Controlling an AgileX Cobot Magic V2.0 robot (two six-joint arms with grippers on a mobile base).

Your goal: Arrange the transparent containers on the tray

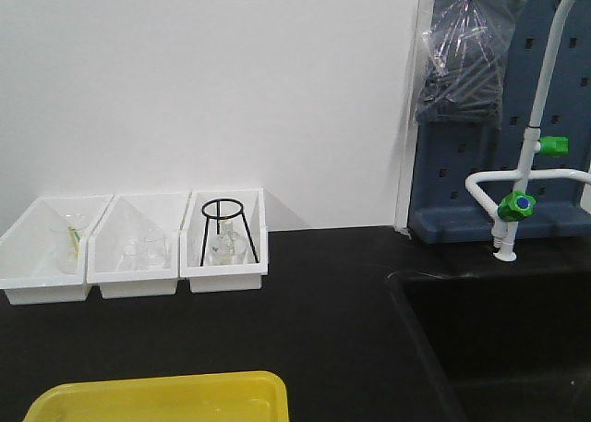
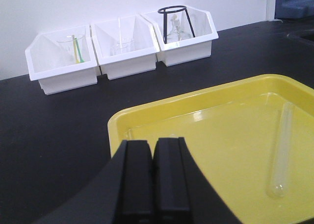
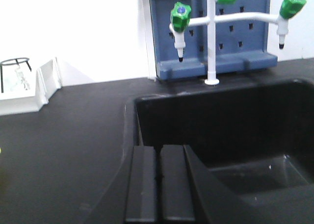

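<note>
The yellow tray (image 2: 162,113) lies on the black counter, and its far rim (image 1: 157,390) shows at the bottom of the front view. One clear test tube (image 2: 281,153) lies flat in the tray's right part. My left gripper (image 2: 153,145) hovers over the tray's near left area, jaws shut with nothing between them. Pads pressed together and empty, my right gripper (image 3: 158,153) sits above the counter at the left rim of the black sink (image 3: 147,102). More clear glassware stands in the white bins (image 2: 125,50).
Three white bins (image 1: 134,251) line the wall; the right one holds a black wire tripod (image 1: 226,228) over a flask. A deep black sink (image 1: 499,339) fills the right side, with white faucets and green knobs (image 1: 517,205) before a blue pegboard.
</note>
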